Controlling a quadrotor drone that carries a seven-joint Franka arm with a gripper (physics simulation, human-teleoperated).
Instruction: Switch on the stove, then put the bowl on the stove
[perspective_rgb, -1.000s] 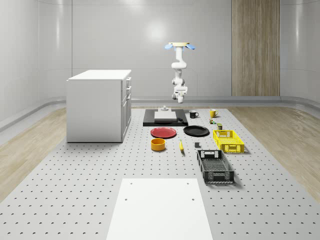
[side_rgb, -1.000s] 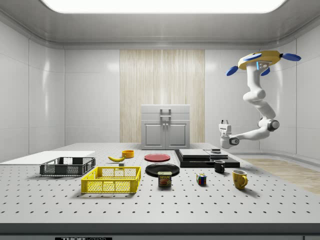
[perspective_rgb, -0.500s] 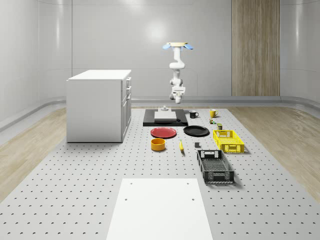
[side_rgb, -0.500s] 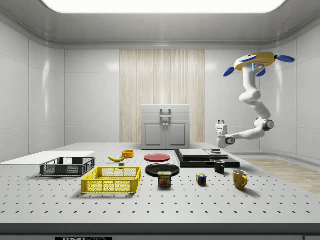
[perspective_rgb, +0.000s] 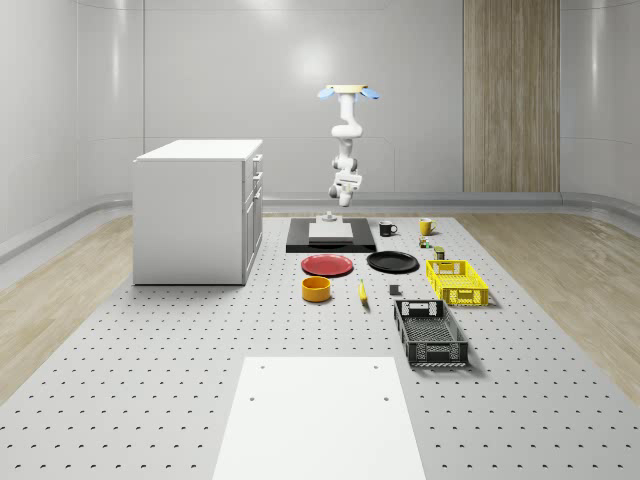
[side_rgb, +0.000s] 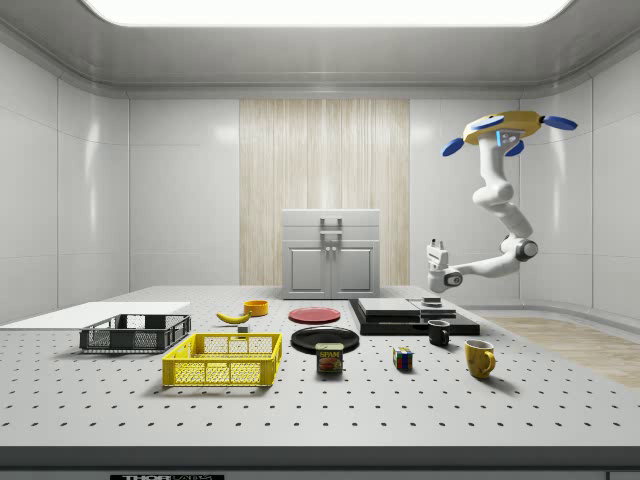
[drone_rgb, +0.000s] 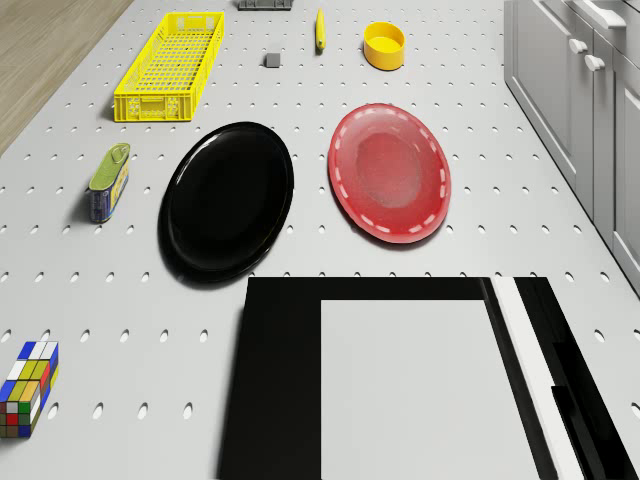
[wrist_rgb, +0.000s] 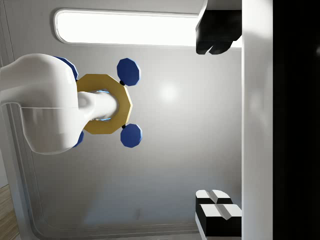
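The drone (side_rgb: 505, 127) was seen hovering behind the stove (side_rgb: 405, 315), the gripper (side_rgb: 434, 250) held just above its rear edge, jaws spread and pointed upward. The yellow bowl (perspective_rgb: 316, 289) was left on the surface (perspective_rgb: 150, 340), well forward of the stove, beyond the red plate (perspective_rgb: 327, 265).

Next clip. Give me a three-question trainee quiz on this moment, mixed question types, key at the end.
1. True or false: the yellow bowl already sits on the stove.
2. Where does the drone hover? A) over the black crate B) above and just beyond the stove's far end C) on the cabinet
3. Fill in: the gripper points ____, above the stove's edge in the side view.

Key: 1 false, it stands on the table near the red plate; 2 B; 3 upward.
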